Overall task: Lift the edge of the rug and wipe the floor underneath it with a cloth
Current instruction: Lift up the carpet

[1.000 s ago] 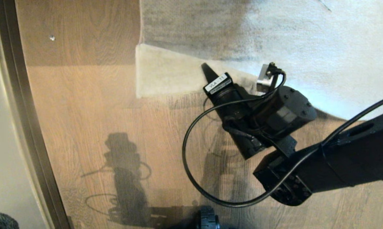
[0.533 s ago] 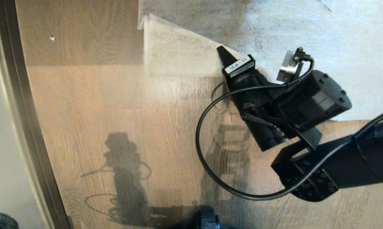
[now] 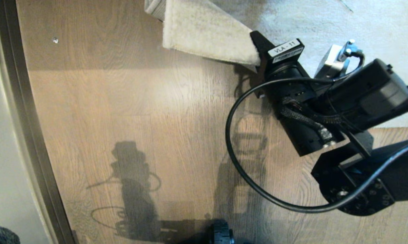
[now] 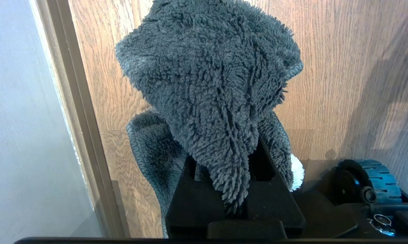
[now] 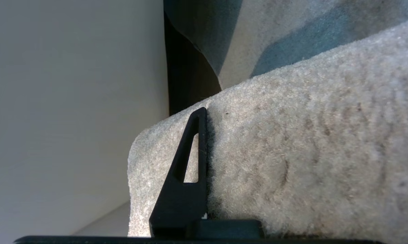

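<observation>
The left hand (image 4: 229, 189) is closed on the cloth (image 4: 210, 88), a dark charcoal-grey fuzzy wad that bunches up beyond the fingertips and hides most of them. A fold of the cloth drapes down one side of the hand, and a small white patch, perhaps part of the fabric, peeks out on the other side. Beneath the hand lies the floor (image 4: 332, 78) of brown wood-grain planks. A pale metal strip (image 4: 76, 112) runs alongside, bordering a light grey surface (image 4: 20, 122). A black ribbed wheel (image 4: 370, 181) sits close beside the hand's base.

Pale wall (image 3: 0, 135) and dark metal threshold strip (image 3: 24, 118)
</observation>
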`<state>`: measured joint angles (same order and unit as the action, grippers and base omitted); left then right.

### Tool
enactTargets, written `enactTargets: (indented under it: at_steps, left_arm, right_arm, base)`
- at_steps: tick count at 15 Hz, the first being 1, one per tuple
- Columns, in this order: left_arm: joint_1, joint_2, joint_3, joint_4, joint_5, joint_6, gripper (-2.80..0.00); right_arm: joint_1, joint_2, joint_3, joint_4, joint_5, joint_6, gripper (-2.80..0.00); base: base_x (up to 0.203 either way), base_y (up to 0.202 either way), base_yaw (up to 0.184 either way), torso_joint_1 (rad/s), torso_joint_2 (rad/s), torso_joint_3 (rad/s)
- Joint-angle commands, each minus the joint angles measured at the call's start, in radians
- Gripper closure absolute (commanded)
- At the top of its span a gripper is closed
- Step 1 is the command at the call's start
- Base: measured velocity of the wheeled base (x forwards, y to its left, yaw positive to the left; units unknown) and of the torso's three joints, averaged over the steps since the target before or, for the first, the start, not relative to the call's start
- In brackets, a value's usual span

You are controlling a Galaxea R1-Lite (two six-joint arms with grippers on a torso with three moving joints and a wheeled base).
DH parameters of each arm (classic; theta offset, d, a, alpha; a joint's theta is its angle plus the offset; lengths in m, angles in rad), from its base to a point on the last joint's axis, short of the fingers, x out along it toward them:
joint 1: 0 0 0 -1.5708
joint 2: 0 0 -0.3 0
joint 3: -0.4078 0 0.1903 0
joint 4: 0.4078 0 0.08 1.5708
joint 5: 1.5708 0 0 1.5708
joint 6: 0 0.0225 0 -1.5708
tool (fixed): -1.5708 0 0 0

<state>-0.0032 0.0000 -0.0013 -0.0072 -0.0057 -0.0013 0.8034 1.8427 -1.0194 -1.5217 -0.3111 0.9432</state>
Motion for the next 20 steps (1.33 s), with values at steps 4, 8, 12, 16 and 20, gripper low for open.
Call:
enactTargets:
  at_steps: [4, 8, 12, 16, 20]
  left_arm:
    - [0.0, 0.0, 0.001, 0.0, 0.0, 0.0, 0.0]
    - [0.0, 0.0, 0.0, 0.0, 0.0, 0.0, 0.0]
    - [0.0, 0.0, 0.0, 0.0, 0.0, 0.0, 0.0]
    - [0.0, 0.0, 0.0, 0.0, 0.0, 0.0, 0.0]
    - [0.0, 0.0, 0.0, 0.0, 0.0, 0.0, 0.0]
  right_arm:
    - [0.0, -0.053, 0.004, -0.043, 0.0, 0.092, 0.0]
    - [0.002, -0.092, 0.007, -0.043, 0.001, 0.133, 0.0]
    - [0.002, -0.139, 0.041, -0.045, 0.007, 0.165, 0.0]
    - [0.002, -0.157, 0.089, -0.045, 0.007, 0.166, 0.0]
    - [0.002, -0.155, 0.09, -0.045, 0.009, 0.167, 0.0]
  base:
    - [0.0, 0.0, 0.0, 0.0, 0.0, 0.0]
    - [0.0, 0.0, 0.0, 0.0, 0.0, 0.0]
    - [0.0, 0.0, 0.0, 0.0, 0.0, 0.0]
    - [0.0, 0.0, 0.0, 0.0, 0.0, 0.0]
    - [0.0, 0.0, 0.0, 0.0, 0.0, 0.0]
